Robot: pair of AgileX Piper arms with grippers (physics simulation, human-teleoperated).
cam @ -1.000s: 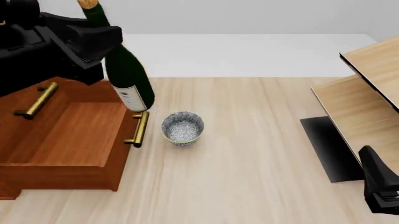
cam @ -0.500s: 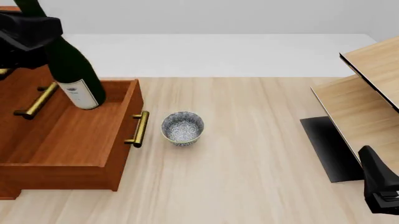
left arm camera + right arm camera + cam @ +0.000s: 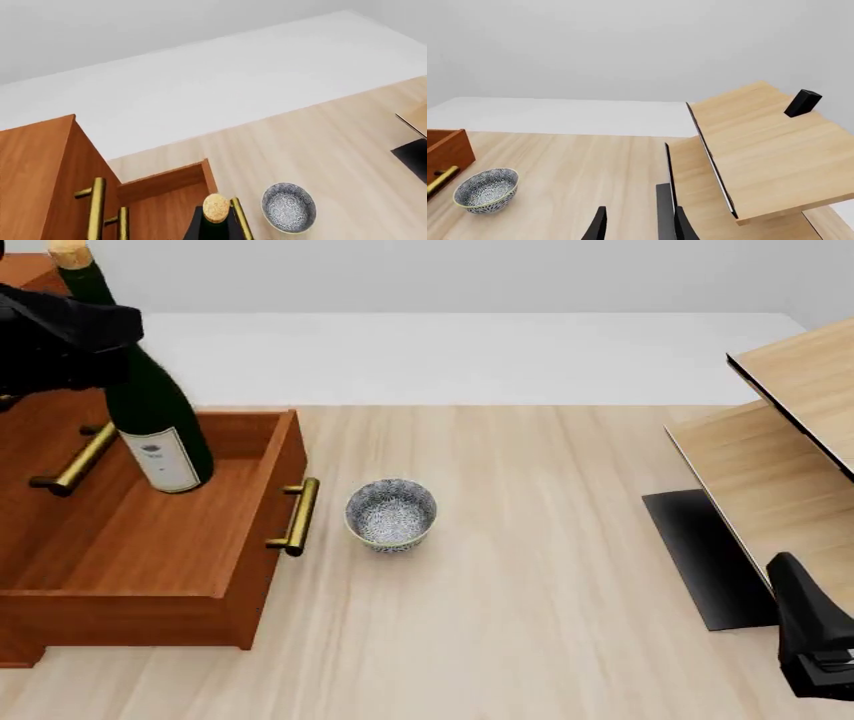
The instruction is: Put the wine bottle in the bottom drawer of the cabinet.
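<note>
Bottle held over the open bottom drawer.

Left wrist: cork of the bottle (image 3: 216,207) showed over the drawer (image 3: 170,210); bowl (image 3: 287,207) beside the handle.
Front: left gripper (image 3: 83,335) was closed around the bottle (image 3: 150,420) at its shoulder, the base seen against the drawer (image 3: 147,540) of the cabinet (image 3: 34,410); contact with the floor unclear.
Right wrist: right gripper (image 3: 637,225) fingers stood apart, holding nothing, beside the shelf (image 3: 754,145).
</note>
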